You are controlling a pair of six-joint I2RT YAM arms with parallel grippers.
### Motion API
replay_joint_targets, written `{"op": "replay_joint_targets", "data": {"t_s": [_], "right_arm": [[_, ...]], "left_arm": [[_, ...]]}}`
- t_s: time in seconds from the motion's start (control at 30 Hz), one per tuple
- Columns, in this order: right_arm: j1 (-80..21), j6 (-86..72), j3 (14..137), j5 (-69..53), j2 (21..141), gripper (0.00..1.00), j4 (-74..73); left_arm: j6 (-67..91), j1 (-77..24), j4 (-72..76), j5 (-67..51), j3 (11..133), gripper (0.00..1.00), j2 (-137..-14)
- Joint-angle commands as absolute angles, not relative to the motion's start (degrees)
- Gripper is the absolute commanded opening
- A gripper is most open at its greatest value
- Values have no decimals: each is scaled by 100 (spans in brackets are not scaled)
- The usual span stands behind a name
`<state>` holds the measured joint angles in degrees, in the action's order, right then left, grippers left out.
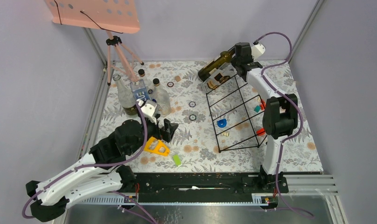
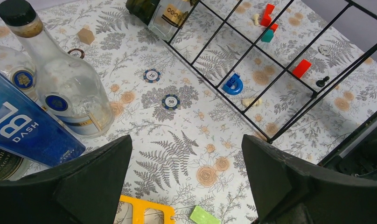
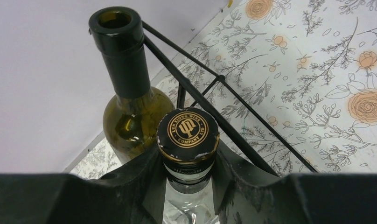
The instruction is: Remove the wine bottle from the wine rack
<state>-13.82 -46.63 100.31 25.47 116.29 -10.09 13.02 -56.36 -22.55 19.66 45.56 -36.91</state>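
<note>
Bottles (image 1: 130, 93) cluster at the far left of the floral counter (image 1: 294, 140), below a pink music stand (image 1: 93, 14) on its tripod. Among them are a clear capped bottle (image 2: 67, 88) and a blue one (image 2: 23, 128), all upright. Just in front of them, the left end effector (image 1: 170, 128) hovers over bare cloth with its fingers (image 2: 84, 179) spread wide and nothing between them. An orange plastic triangle (image 1: 156, 147) lies beside it on the near side, and a small green block (image 1: 177, 160) sits a little further right. Three poker chips (image 1: 192, 104) are scattered between the bottle cluster and the wine rack (image 1: 242, 108).

The rack, a black wire frame, stretches from the near middle toward the far right, with its right side raised. A blue horseshoe-shaped piece (image 1: 221, 123) and some red and teal blocks (image 1: 260, 131) show through the grid on the counter underneath. Two bottles lie side by side at the far end: a dark green bottle (image 3: 126, 93) with an open mouth, and a clear wine bottle (image 3: 188, 135) with a black and gold cap. The right end effector (image 3: 188, 170) reaches over that end, and its fingers (image 3: 147, 179) are clamped on either side of the clear wine bottle's neck, just below the cap. The bottle's body is on the rack wires.
</note>
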Motion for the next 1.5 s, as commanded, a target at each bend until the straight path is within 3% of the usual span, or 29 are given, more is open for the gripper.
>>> {"op": "replay_joint_targets", "data": {"t_s": [0.0,0.33,1.0,1.47], "right_arm": [[-1407,-4544,9851,2064,10974,0,-435],[-1660,-4258,9770,1692,10403,0,35],[-3127,-1199,10335,2461,10158,0,721],[-3883,171,8945,2119,8914,0,1364]], "left_arm": [[1354,-5653,-1800,1853,4478,97,-3760],[1467,-5654,-1641,1775,4438,97,-3953],[1527,-5660,-1758,1958,4327,97,-3778],[1455,-5661,-1615,1997,4219,97,-3930]]}}
